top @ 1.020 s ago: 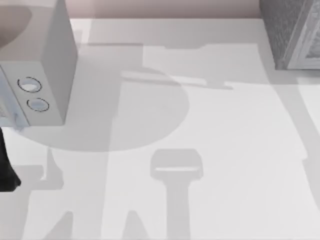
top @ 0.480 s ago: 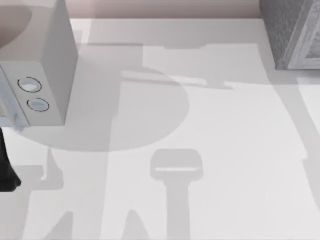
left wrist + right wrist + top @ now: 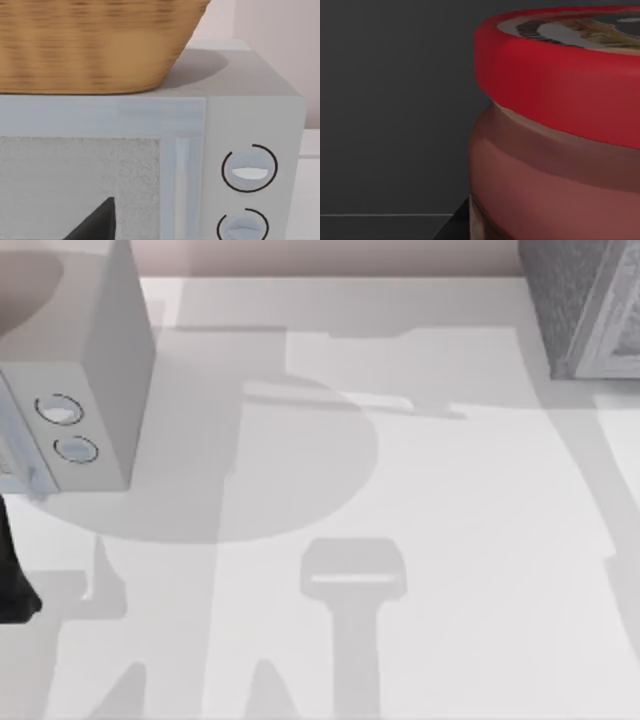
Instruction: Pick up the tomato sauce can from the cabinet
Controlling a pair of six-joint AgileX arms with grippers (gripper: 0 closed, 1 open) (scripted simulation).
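Top view: cabinet [image 3: 585, 305] sits at the table's [image 3: 450, 540] 1 o'clock corner, dark speckled side facing in, paler framed front at the right edge. Pale-grey box with two round dials [image 3: 65, 430] sits at 10 o'clock. A dark piece of the left arm [image 3: 12, 580] shows at 9 o'clock, at the table's left edge, just below that box.

Right wrist view: tomato sauce can [image 3: 555, 130] is very close to the camera, upright, red top rim over a red-orange side, pale emblem partly visible on the lid. Dark wall behind it, so it stands in a dark enclosure, resting on a dark floor with a thin pale line at the wall's base. A dark wedge [image 3: 452, 225] shows just beside the can's base; cannot tell if it is a finger or whether it touches. Right gripper's opening and grip: cannot tell.

Left wrist view: faces the dial box front, both dials [image 3: 249, 170] visible, a wicker basket [image 3: 95, 45] resting on its top. A dark fingertip [image 3: 97, 222] sits in front of the speckled door panel. Left gripper's opening: cannot tell; nothing seen held.
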